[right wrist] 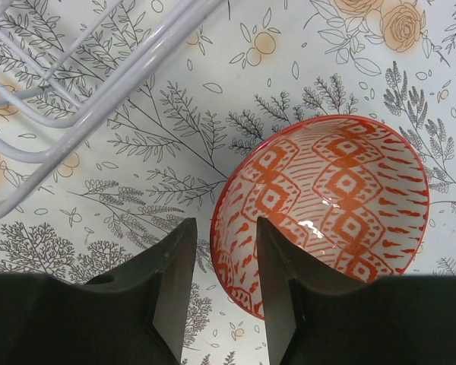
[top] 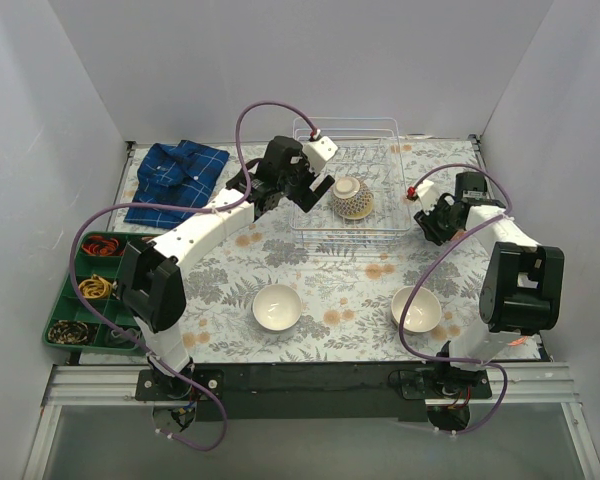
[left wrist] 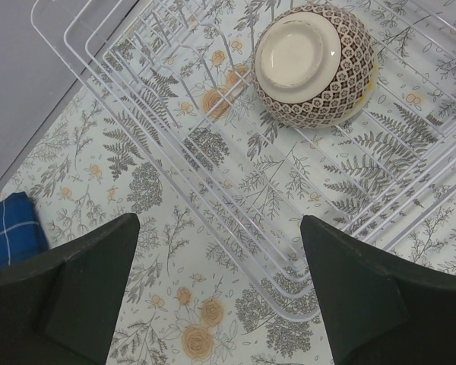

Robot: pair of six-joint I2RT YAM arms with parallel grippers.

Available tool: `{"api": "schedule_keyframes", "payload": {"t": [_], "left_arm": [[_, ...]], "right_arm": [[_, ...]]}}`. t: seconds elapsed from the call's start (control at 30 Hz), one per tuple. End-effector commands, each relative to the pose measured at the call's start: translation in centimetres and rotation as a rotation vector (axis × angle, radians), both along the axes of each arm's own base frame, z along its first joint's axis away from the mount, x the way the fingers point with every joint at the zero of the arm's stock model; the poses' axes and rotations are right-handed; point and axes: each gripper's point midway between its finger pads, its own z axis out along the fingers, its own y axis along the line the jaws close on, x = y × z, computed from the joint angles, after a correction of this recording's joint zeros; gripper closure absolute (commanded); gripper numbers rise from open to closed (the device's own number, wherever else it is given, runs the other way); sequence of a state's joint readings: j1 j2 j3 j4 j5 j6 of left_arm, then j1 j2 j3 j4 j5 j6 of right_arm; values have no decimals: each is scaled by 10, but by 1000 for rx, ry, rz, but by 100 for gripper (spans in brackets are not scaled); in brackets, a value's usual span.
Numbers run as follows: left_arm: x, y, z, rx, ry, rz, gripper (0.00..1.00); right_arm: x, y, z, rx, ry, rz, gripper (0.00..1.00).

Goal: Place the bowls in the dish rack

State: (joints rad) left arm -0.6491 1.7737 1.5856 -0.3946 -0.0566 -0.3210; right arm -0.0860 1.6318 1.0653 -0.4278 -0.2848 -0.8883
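Nearest, the right claw (right wrist: 226, 228) was closing on the rim of the glossy red-patterned bowl (right wrist: 327, 205), just beside the thin-wire dish rack (right wrist: 99, 99). This seemed the grasping step; next the bowl needed lifting over the raised wall. The left claw (left wrist: 219, 220) gaped wide and empty over the rack, where a brown ceramic bowl (left wrist: 315, 65) lay tipped.

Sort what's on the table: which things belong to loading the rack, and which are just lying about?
Job: dish rack, brown bowl in it, red bowl, left white bowl, right white bowl.
Lying about: blue shirt, green tray of oddments.
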Motion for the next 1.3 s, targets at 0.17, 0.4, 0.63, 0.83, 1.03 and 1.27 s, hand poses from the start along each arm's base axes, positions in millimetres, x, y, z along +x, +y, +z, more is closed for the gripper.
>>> {"api": "schedule_keyframes", "payload": {"t": [0.17, 0.4, 0.63, 0.83, 1.03, 1.27], "left_arm": [[-2, 8, 22, -23, -44, 16, 12], [-1, 6, 23, -28, -46, 13, 12], [-1, 6, 30, -40, -58, 10, 12], [6, 3, 42, -66, -96, 21, 13], [30, -1, 43, -97, -110, 107, 14], [36, -12, 45, -133, -80, 104, 16]], "right_arm": [[4, -4, -5, -16, 1, -36, 59], [2, -4, -7, -16, 18, -46, 74], [-5, -4, 19, -18, 2, -48, 96], [-5, 4, 102, 22, -158, -54, 99], [-3, 40, 182, 253, -280, -43, 99], [-16, 113, 251, 660, -258, 195, 99]]}}
